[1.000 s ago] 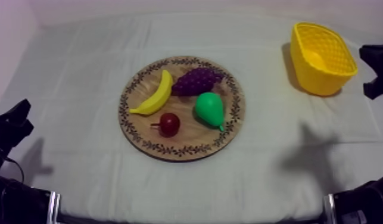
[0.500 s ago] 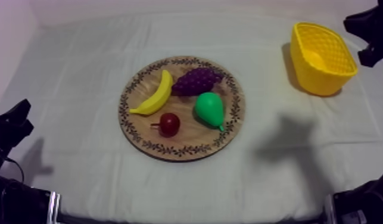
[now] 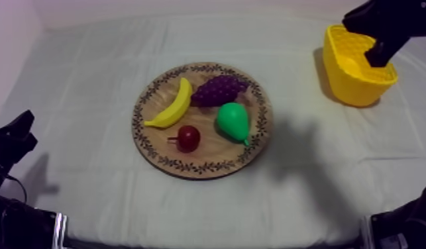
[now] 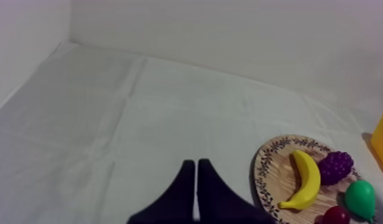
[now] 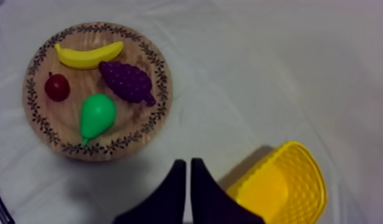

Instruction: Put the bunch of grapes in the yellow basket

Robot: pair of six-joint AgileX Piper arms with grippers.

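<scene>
The grapes [image 3: 219,89] look light, hard plastic, knobbly; pinch across the fat middle. Both pairs of jaws clenched, empty.

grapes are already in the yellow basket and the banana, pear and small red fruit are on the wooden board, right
Not quite. The bunch of grapes is not in the yellow basket; it lies on the wooden board, next to the banana. The top view shows this. The banana, pear and small red fruit are on the board, as you say.
</scene>
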